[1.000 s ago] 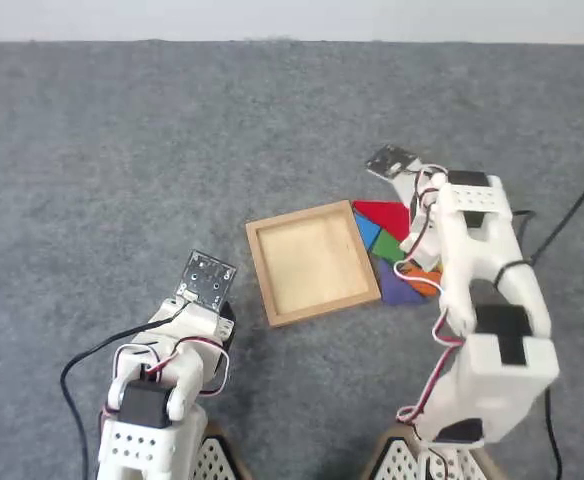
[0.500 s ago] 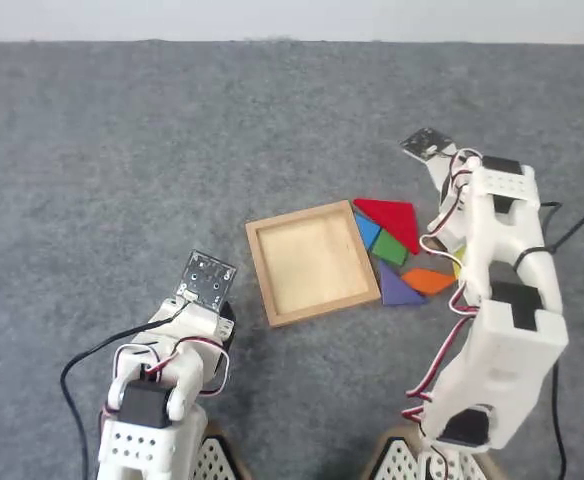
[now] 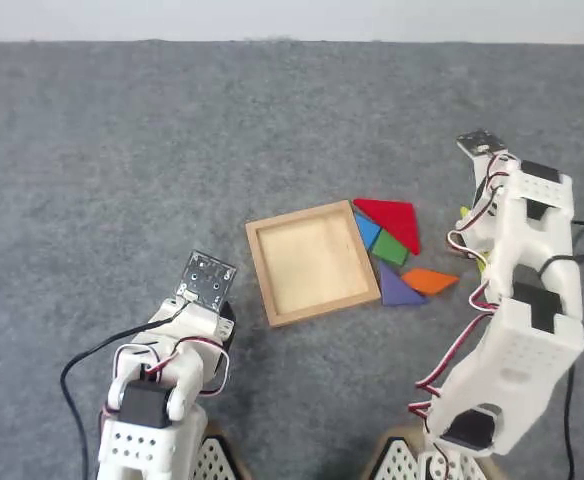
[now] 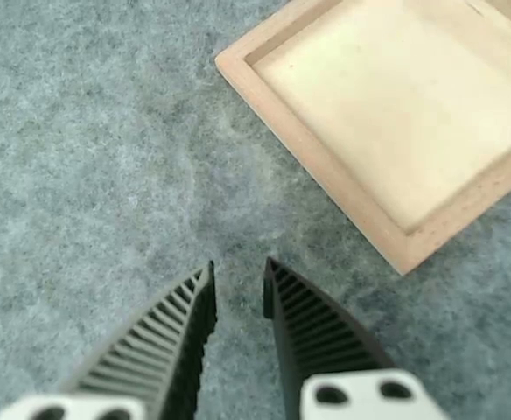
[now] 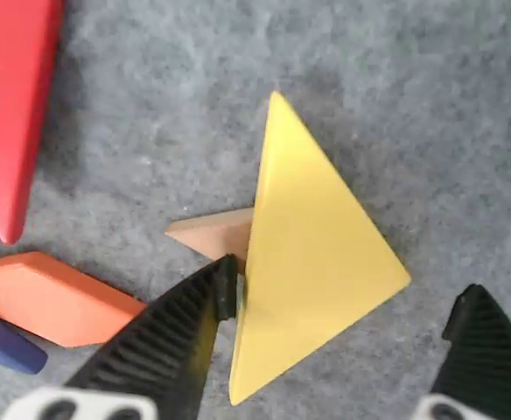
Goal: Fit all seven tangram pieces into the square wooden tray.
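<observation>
Right arm [image 3: 524,262] swung outward, uncovering pieces [image 3: 392,222]

Cut off by the frame in the left wrist view: far corners of the wooden tray [image 4: 312,157]. Sliced by the edge in the right wrist view: red piece [image 5: 10,105], orange piece [image 5: 50,296], dark blue piece [image 5: 2,350]. Partly buried under the yellow triangle [image 5: 312,262]: a tan piece [image 5: 212,232], shape unclear. From above, mostly masked by the right arm [image 3: 522,260]: that same yellow triangle.
</observation>
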